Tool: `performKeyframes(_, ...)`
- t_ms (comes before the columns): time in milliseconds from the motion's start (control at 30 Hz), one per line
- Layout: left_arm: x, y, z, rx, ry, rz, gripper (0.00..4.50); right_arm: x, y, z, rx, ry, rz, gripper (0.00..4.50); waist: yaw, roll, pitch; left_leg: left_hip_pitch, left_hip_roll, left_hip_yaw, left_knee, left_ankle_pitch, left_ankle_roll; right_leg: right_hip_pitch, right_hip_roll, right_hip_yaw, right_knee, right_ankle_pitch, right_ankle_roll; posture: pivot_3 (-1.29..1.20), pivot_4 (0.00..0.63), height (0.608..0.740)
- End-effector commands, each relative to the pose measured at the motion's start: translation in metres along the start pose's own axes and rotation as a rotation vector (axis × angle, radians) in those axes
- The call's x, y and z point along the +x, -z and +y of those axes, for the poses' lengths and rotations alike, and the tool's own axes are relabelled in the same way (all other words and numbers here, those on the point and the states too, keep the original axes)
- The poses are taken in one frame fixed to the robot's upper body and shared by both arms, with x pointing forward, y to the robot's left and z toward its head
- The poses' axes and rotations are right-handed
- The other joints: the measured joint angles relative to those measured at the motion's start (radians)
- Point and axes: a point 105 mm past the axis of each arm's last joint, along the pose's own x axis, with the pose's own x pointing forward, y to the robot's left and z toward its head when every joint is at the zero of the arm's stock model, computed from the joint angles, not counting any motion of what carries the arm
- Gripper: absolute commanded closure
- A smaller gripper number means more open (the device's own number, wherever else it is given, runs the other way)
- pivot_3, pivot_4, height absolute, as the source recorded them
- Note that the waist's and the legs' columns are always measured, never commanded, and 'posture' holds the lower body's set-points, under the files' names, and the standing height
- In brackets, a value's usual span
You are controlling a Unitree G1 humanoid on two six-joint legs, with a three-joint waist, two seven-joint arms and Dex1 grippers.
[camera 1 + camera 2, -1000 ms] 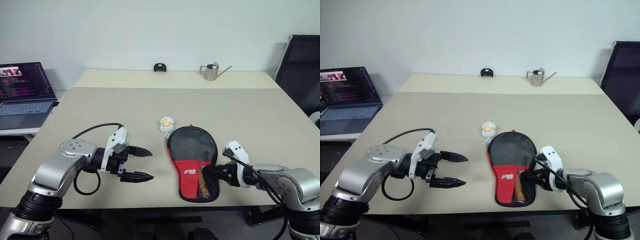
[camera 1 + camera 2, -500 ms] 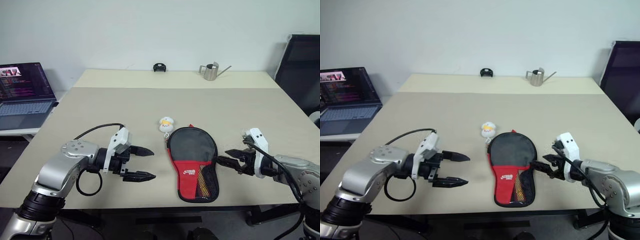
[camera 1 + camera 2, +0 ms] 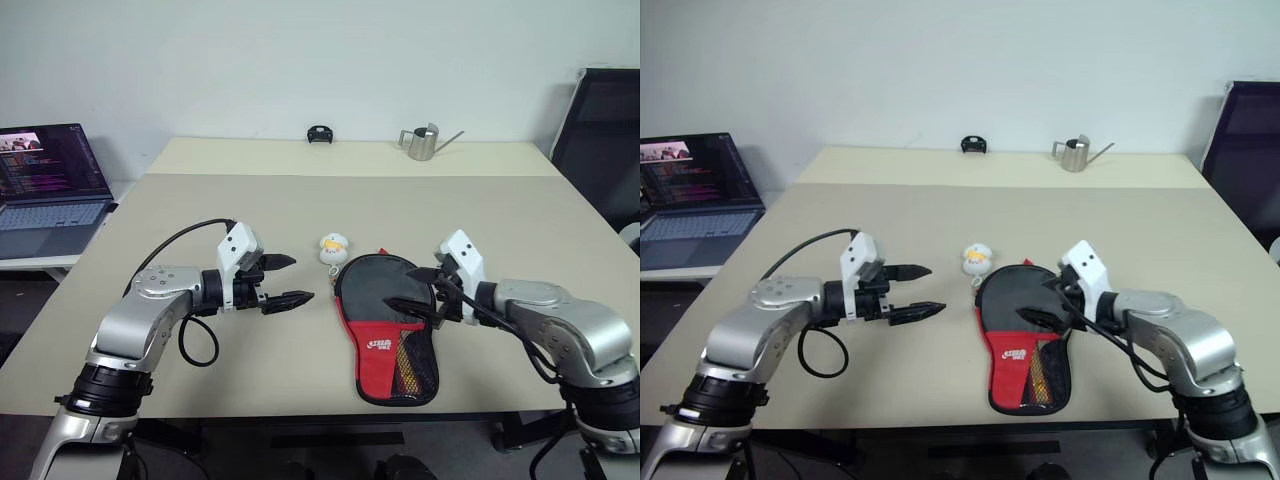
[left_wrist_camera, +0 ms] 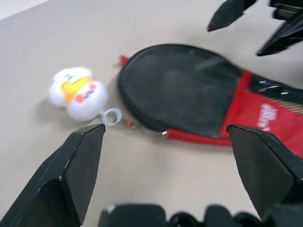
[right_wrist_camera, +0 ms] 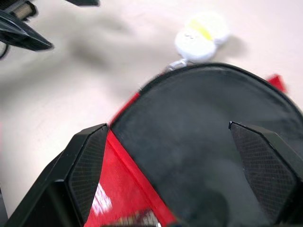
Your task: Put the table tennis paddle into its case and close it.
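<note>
Both arms have advanced toward the case since the earlier frame, the right one rising from the near counter edge to hover over the pouch.

Left end effector: fingers spread, empty, at 9 o'clock of the case, pointing toward its zipper side; likely staged to steady or pull.

White plush charm: on a ring at 11 o'clock of the case, lying on the counter.

Case: flat, round end away from the robot, red panel and mesh pocket nearer. Table tennis paddle: wooden handle shows through the mesh, so apparently inside.

Right end effector: spread, empty, over the black upper part.

Closing seems to remain.
</note>
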Motion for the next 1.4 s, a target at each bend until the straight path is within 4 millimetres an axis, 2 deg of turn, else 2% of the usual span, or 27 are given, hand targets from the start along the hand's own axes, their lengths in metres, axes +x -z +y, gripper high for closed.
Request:
performKeyframes(33, -0.008, -0.006, 0.008, 0.018, -0.052, -0.006, 0.0, 0.011, -0.001, 0.0, -0.031, -0.024, -0.014, 0.03, 0.0, 0.0, 0.0, 0.0, 0.0, 0.0, 0.0, 0.0, 0.0, 0.0, 0.0, 0.0, 0.0, 0.0, 0.0, 0.0, 0.15, 0.74)
performKeyframes(233, -0.007, -0.003, 0.016, 0.0, -0.107, 0.023, 0.0, 0.024, 0.014, -0.006, -0.018, -0.027, 0.018, 0.03, 0.0, 0.0, 0.0, 0.0, 0.0, 0.0, 0.0, 0.0, 0.0, 0.0, 0.0, 0.0, 0.0, 0.0, 0.0, 0.0, 0.15, 0.74)
performKeyframes(433, 0.006, -0.005, 0.037, -0.03, -0.202, 0.03, 0.0, 0.03, 0.021, -0.009, 0.008, -0.008, 0.013, 0.03, 0.001, 0.0, 0.0, 0.0, 0.0, 0.0, 0.0, 0.0, 0.0, 0.0, 0.0, 0.0, 0.001, 0.0, 0.0, 0.0, 0.15, 0.74)
performKeyframes(667, 0.046, -0.017, 0.052, 0.009, -0.214, 0.027, 0.0, 0.036, 0.023, -0.007, 0.021, -0.009, 0.007, 0.03, 0.003, 0.0, 0.0, 0.0, -0.001, 0.0, 0.001, 0.0, 0.0, 0.0, 0.0, -0.001, 0.0, 0.0, 0.0, 0.0, 0.15, 0.74)
performKeyframes(833, 0.082, -0.015, 0.067, 0.016, -0.212, 0.065, 0.0, 0.04, 0.024, -0.007, 0.024, -0.005, 0.004, 0.03, 0.003, 0.0, 0.0, 0.0, -0.001, 0.0, 0.001, 0.0, 0.0, 0.0, 0.0, -0.001, 0.001, 0.0, 0.0, 0.0, 0.15, 0.74)
performKeyframes(1000, 0.107, -0.017, 0.078, 0.02, -0.242, 0.095, 0.0, 0.043, 0.023, -0.005, 0.03, -0.003, -0.008, 0.03, 0.001, 0.0, 0.0, -0.001, -0.001, 0.001, 0.001, 0.0, 0.0, -0.002, 0.0, -0.003, 0.0, 0.0, 0.0, 0.0, 0.15, 0.74)
performKeyframes(1267, 0.129, -0.006, 0.07, 0.0, -0.23, 0.166, 0.0, 0.045, 0.022, 0.0, 0.046, 0.008, -0.027, 0.03, 0.0, 0.0, 0.0, -0.002, -0.001, 0.002, 0.001, 0.0, 0.0, -0.002, 0.0, -0.003, 0.0, 0.0, 0.0, 0.0, 0.15, 0.74)
performKeyframes(1400, 0.139, 0.009, 0.061, -0.077, -0.223, 0.201, 0.0, 0.045, 0.022, 0.0, 0.054, 0.023, -0.037, 0.03, 0.0, 0.0, 0.0, -0.002, -0.001, 0.002, 0.001, 0.0, 0.0, -0.002, 0.0, -0.003, 0.001, 0.0, 0.0, 0.0, 0.15, 0.74)
